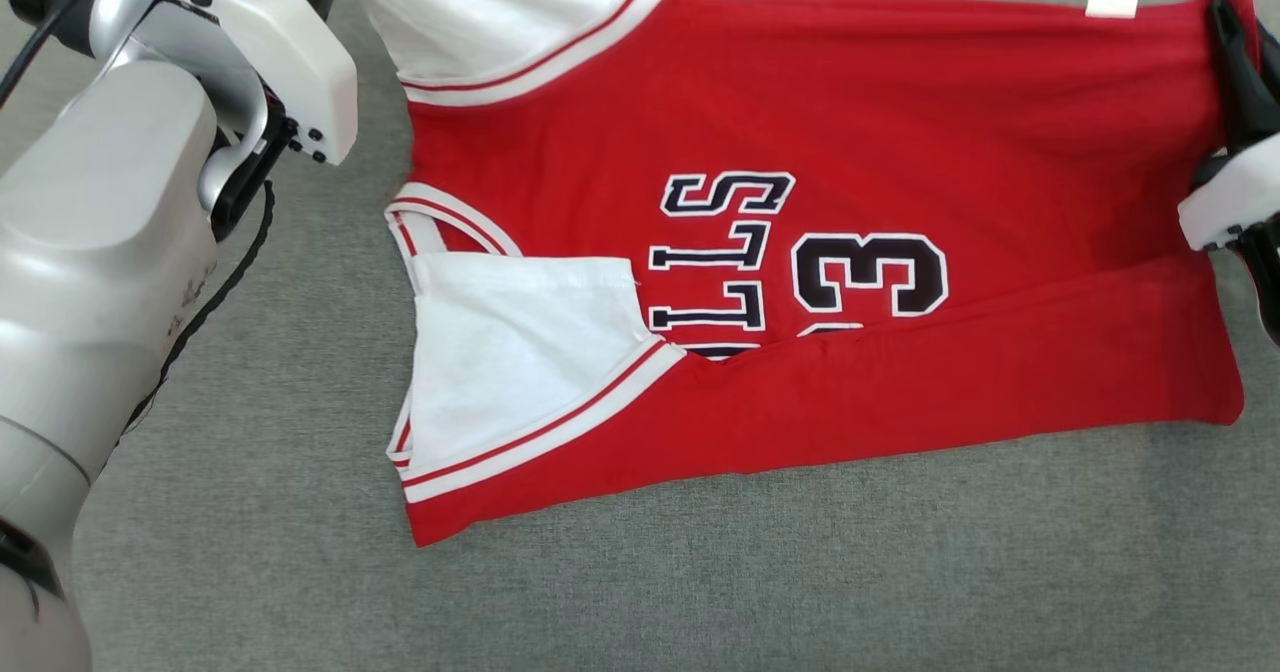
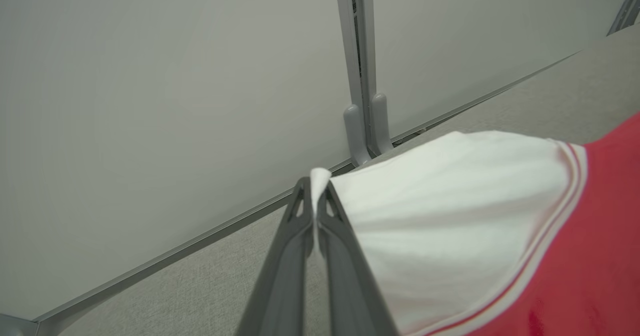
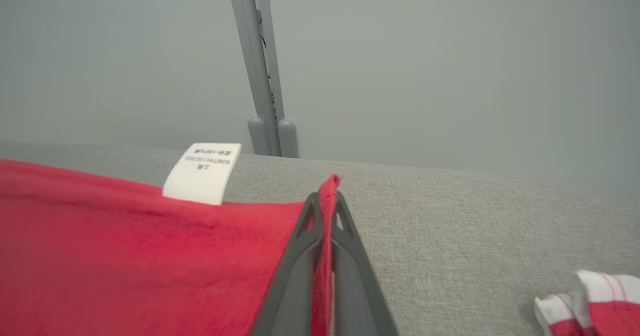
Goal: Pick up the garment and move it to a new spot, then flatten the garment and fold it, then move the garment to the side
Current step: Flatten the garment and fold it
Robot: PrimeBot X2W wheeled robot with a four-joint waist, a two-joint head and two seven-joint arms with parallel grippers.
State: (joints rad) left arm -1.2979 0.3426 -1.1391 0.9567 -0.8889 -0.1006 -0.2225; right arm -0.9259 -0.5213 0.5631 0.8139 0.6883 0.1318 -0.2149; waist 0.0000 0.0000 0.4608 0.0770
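The garment [image 1: 850, 112] is a red jersey with white sleeves, dark letters and a "3", spread on the grey table [image 1: 700, 592], its near long edge folded up over the front. In the left wrist view my left gripper [image 2: 314, 192] is shut on the tip of the far white sleeve [image 2: 440, 216]. My right gripper [image 3: 325, 201] is shut on the far red hem corner [image 3: 331, 182], near the white care label [image 3: 202, 173]. In the head view my right gripper's dark fingers [image 1: 1238, 72] lie on the hem at the right edge. The left fingers run out of the picture at the top edge there.
Pale wall panels with a grey post [image 2: 362, 76] [image 3: 262, 76] stand at the table's far edge. A small bunch of red and white cloth [image 3: 590, 301] lies at the lower right of the right wrist view. Bare grey table stretches along the near side.
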